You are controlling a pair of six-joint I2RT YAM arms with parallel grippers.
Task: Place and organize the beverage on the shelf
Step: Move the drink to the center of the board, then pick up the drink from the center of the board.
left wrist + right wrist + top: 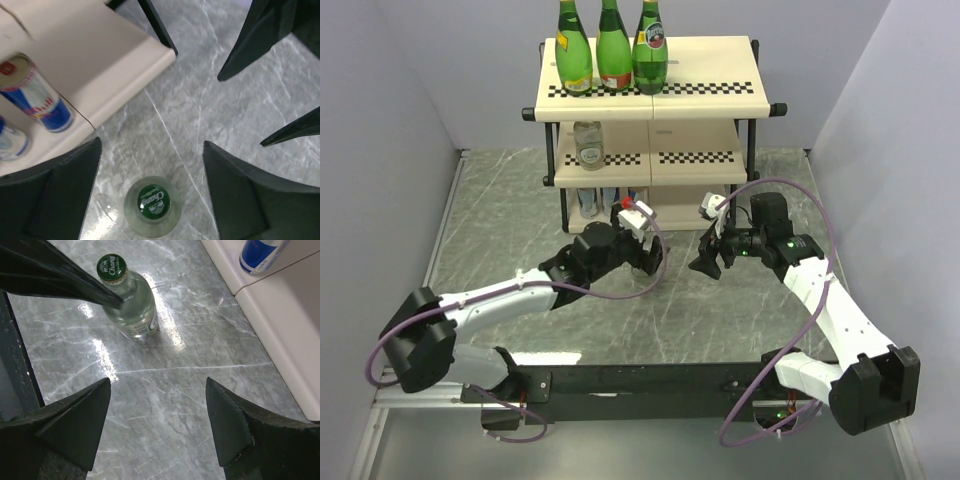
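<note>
A clear glass bottle [153,205] with a green Chang cap [111,266] stands upright on the marble table. My left gripper [152,150] hangs over it, open, its fingers on either side with gaps and not touching. In the top view the left gripper [645,252] hides the bottle. The right gripper [157,385] is open over bare table a little to the bottle's right, holding nothing. The shelf [720,95] stands behind them. It carries three green bottles [613,50] on top, a clear bottle [588,143] on the middle board and Red Bull cans [35,95] on the bottom board.
The bottom board's corner [150,55] and a black frame leg [157,25] lie close to the left gripper. The right gripper's fingers [250,45] show just right of the left one. Grey walls enclose the table on three sides.
</note>
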